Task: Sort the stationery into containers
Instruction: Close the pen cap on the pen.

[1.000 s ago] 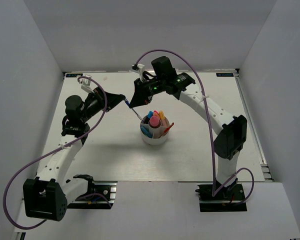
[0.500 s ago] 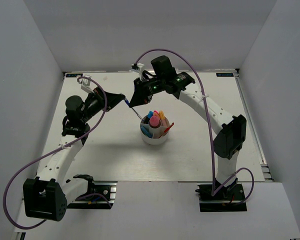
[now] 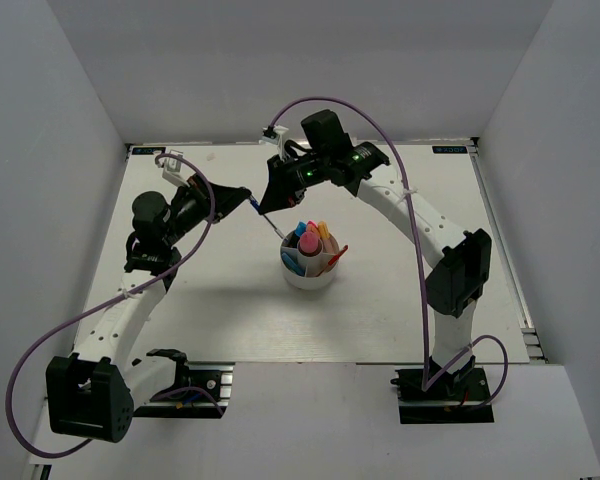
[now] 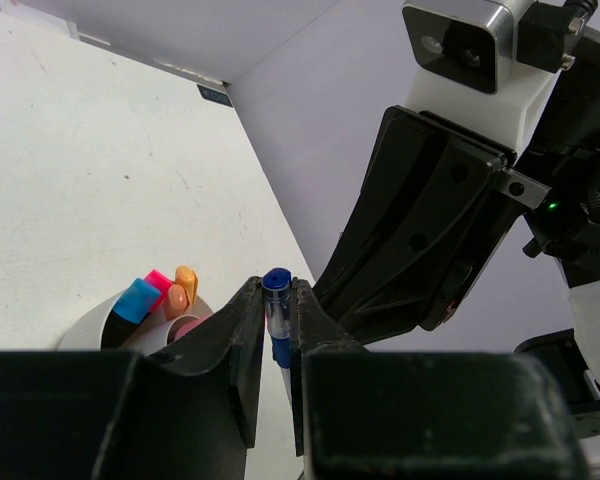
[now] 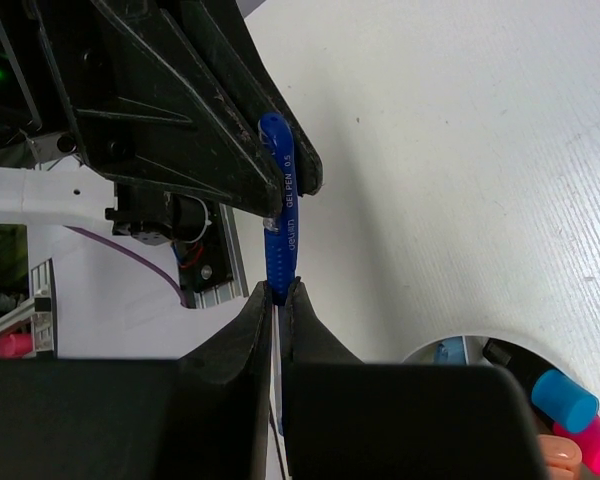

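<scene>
A thin blue pen (image 3: 265,215) hangs in the air left of and behind the white cup (image 3: 308,275), gripped at one end and partway along. My left gripper (image 3: 250,198) is shut on its capped end (image 4: 277,305). My right gripper (image 3: 269,208) is shut on its barrel (image 5: 283,215). In the left wrist view the left gripper (image 4: 275,300) pinches the pen, with the right arm close behind. In the right wrist view the right gripper (image 5: 279,292) clamps the pen below the left fingers (image 5: 230,110). The cup holds blue (image 3: 300,229), pink (image 3: 307,241) and orange (image 3: 322,231) highlighters and a red pen (image 3: 339,252).
The cup also shows in the left wrist view (image 4: 85,330) and the right wrist view (image 5: 450,346). The white table (image 3: 220,300) ends at grey walls left, right and behind. The two arms meet closely above the table's back middle.
</scene>
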Available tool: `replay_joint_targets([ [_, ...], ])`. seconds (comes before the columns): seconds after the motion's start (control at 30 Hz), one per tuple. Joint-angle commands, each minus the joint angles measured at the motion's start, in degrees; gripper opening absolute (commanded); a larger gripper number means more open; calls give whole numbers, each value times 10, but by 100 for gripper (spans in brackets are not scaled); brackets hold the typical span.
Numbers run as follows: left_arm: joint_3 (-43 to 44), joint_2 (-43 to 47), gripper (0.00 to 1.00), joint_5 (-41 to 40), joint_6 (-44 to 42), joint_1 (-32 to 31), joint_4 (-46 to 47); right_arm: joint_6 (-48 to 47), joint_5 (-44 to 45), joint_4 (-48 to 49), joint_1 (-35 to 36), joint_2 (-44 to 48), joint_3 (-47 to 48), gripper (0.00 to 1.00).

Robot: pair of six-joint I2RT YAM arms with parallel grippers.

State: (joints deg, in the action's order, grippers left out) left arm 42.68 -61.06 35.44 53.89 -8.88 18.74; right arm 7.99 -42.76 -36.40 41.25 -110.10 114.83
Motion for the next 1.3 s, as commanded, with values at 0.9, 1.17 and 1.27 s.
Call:
replay_joint_targets([
  [0.9, -29, -27, 0, 112, -13, -68, -81, 35, 24, 205, -26, -19, 127, 0],
  [1.17, -29, -29, 0, 112, -13, -73, -81, 41, 23, 212, -29, -22, 134, 0],
  [1.27, -29, -28, 0, 110, -14, -73, -80, 41, 22, 209, -30, -20, 134, 0],
])
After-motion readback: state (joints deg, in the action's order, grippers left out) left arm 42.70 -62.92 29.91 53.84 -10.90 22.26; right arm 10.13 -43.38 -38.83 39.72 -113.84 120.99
